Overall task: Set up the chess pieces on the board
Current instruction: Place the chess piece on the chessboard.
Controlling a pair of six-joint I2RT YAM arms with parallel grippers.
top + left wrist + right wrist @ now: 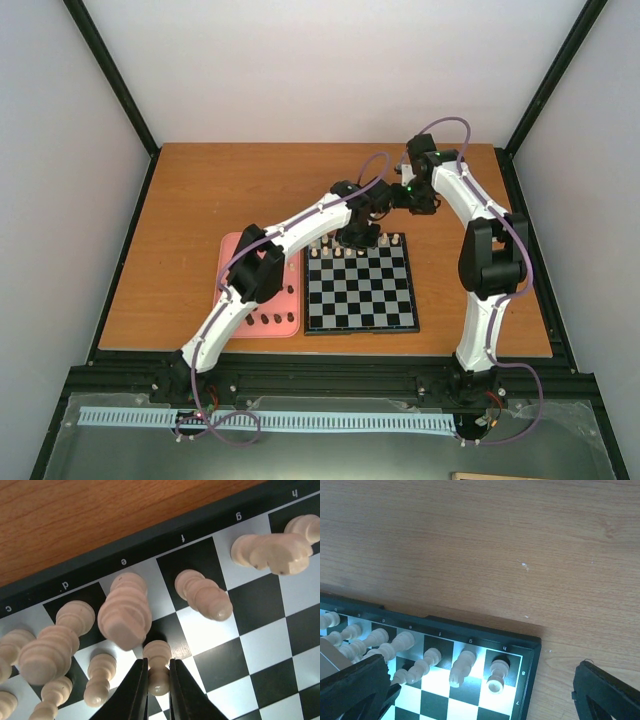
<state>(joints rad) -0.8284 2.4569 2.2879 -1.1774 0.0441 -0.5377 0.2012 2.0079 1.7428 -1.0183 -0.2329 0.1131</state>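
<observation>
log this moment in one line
left hand: shut on cream pawn over board | right hand: open, near board's far corner | dark pieces: in pink tray

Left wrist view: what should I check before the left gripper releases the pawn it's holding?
1. Left gripper shut on cream pawn: ok.
2. Pawn upright: ok.
3. Pawn base resting on the board: cannot tell.
4. Neighbouring pawn apart from the gripper: ok.
5. Right gripper open: ok.
</observation>
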